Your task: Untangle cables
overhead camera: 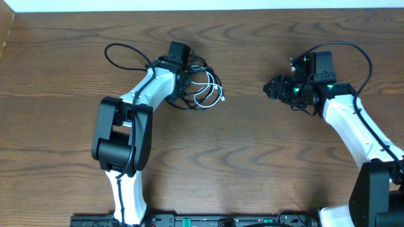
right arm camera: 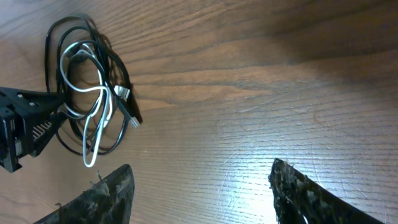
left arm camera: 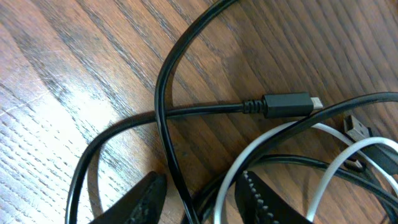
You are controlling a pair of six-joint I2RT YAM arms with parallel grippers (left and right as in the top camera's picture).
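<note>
At the upper middle of the surface (overhead camera: 252, 164), under the left hand (left arm camera: 200, 182), the black cord (left arm camera: 163, 93) and the white cord (left arm camera: 236, 165) are found overlapping in loops. The left hand's fingers are set apart, straddling both cords and clamped on neither. The right hand (right arm camera: 200, 168) is spread wide, well apart from the tangle. It is judged that one cord alone should be pinched near its plug, so the other is not dragged along. Counted: one black cord, one white cord, two hands.

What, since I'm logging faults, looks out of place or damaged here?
Only the tangle: the thin black cord and thin white cord lie looped together in one heap at the left gripper. No damage shows.
</note>
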